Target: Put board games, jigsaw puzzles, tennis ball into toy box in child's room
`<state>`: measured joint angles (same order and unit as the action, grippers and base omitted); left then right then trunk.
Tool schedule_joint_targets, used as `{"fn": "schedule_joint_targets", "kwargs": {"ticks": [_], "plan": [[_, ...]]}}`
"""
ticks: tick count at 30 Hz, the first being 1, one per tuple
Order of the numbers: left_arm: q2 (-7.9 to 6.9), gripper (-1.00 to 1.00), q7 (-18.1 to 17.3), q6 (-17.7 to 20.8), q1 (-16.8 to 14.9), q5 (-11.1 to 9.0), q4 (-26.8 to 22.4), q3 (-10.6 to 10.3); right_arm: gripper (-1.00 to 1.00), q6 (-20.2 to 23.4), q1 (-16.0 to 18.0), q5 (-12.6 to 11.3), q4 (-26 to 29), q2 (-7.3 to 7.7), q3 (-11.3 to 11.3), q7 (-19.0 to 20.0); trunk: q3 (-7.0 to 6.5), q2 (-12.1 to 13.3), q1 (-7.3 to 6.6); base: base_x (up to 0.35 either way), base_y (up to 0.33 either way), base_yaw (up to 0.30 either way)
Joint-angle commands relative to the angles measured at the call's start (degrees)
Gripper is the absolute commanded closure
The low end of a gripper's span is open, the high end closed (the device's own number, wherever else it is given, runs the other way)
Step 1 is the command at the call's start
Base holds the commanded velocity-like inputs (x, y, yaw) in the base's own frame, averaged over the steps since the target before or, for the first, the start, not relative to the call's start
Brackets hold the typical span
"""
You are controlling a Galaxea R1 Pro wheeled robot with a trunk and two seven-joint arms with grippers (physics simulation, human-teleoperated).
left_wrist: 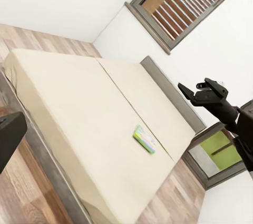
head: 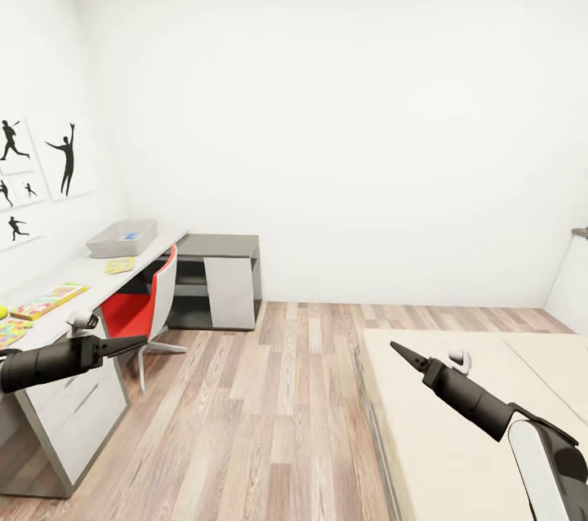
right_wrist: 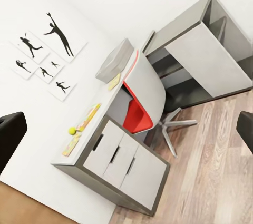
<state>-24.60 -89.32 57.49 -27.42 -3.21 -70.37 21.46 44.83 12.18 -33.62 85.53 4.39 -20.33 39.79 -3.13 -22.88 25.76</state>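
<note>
Both arms reach forward over the wood-plank floor [head: 278, 415] with nothing between their jaws. The left jaws [head: 139, 341] come to a dark point in the head view, and I cannot tell there whether they are spread or pressed together. The right jaws [left_wrist: 203, 91] appear in the left wrist view spread wide open, empty, raised above the bed [left_wrist: 89, 129]. On the mattress below and in front of the right jaws lies a flat green-white-red board game [left_wrist: 144, 139], near the seam between the two mattress halves, well apart from the grey headboard [left_wrist: 174, 97]. To the outer side of the left jaws stands the long desk [head: 86, 272] against the wall with the baseball-player silhouette pictures [head: 65, 158]. At its far end sits the grey toy box [head: 122, 238], with something blue inside it. Nearer the left jaws on the desk lie a jigsaw puzzle [head: 120, 264], then a long flat game box [head: 49, 300], then the tennis ball [head: 2, 312] just beside a second bright puzzle square [head: 11, 331]. A red and white chair [head: 147, 313] is tucked under the desk, beside a lower dark-grey-topped desk [head: 220, 245] that is beyond the left jaws.
</note>
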Motion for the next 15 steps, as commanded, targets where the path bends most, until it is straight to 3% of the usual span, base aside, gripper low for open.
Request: {"fn": "schedule_joint_targets", "kwargs": {"ticks": [1,6,15], "plan": [[-0.01,-1.00,-0.2,0.6,0.0,0.1,0.0,0.0,-1.00,0.3,0.0,-0.1,0.0,0.00,-0.1,0.1,-0.02,0.0,0.02,-0.002,0.011,-0.121],[-0.01,-1.00,-0.2,0.6,0.0,0.1,0.0,0.0,-1.00,0.3,0.0,-0.2,0.0,-0.03,-0.1,0.1,-0.23,0.0,0.02,-0.001,0.077,-0.129],[-0.01,-1.00,-0.2,0.6,0.0,0.0,0.0,0.0,-1.00,0.3,0.0,-0.1,0.0,-0.06,-0.1,0.1,-0.28,0.0,0.02,-0.016,0.011,-0.017]]}}
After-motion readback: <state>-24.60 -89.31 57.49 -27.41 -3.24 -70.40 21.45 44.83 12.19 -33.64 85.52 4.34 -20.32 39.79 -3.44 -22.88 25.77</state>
